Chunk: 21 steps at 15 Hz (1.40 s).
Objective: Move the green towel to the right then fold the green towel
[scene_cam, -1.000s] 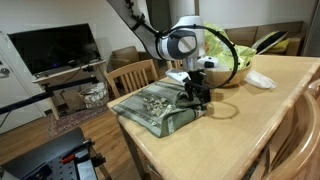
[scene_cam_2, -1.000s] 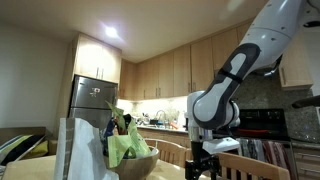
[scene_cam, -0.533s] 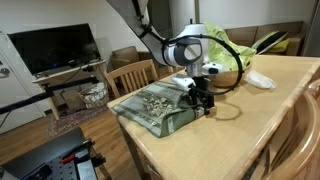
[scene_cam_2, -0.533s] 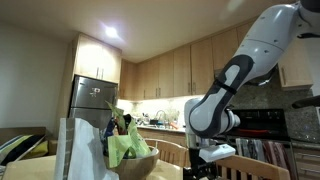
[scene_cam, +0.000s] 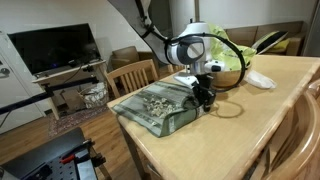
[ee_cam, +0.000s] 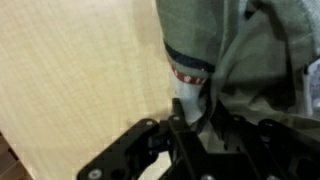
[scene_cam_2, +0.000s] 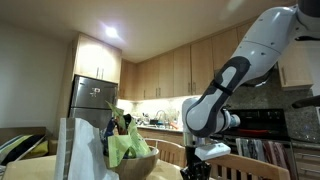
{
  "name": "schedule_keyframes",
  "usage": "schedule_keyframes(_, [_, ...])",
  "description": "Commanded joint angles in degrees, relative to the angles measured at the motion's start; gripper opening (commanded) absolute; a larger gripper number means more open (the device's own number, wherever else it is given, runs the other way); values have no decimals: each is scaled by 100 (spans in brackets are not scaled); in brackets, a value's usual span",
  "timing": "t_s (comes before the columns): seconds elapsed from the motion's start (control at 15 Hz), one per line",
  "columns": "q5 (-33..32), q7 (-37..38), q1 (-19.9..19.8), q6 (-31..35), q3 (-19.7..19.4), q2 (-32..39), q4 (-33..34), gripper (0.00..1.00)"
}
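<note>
The green towel (scene_cam: 150, 105) lies rumpled on the near-left corner of the wooden table (scene_cam: 250, 135), olive with a pale speckled panel. My gripper (scene_cam: 203, 98) is down at the towel's right edge. In the wrist view the towel (ee_cam: 240, 50) fills the upper right, and a pale strip of its edge runs down between the black fingers (ee_cam: 150, 140) of my gripper (ee_cam: 190, 115), which are closing on it. Bare table shows to the left of the cloth. In an exterior view my gripper (scene_cam_2: 197, 172) sits low at the frame's bottom edge, and the towel is hidden there.
A wooden bowl (scene_cam: 228, 70) with green items stands just behind the gripper, also seen as the bowl (scene_cam_2: 135, 165). A white object (scene_cam: 258, 80) lies to its right. A black cable loop (scene_cam: 228, 108) hangs from the arm above the table. A wooden chair (scene_cam: 135, 75) stands behind the towel.
The gripper has come down a little onto the towel's right edge and its fingers are closing from wide open onto the cloth. The towel has barely moved.
</note>
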Motion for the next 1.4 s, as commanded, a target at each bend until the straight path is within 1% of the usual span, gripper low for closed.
schedule_keyframes(0.0, [121, 47, -52, -66, -123, 11, 234, 5])
schedule_keyframes(0.07, [129, 57, -81, -54, -157, 24, 273, 0])
schedule_keyframes(0.8, [494, 210, -633, -113, -361, 514, 694, 1])
schedule_keyframes(1.33, [546, 591, -817, -7, -697, 662, 927, 1])
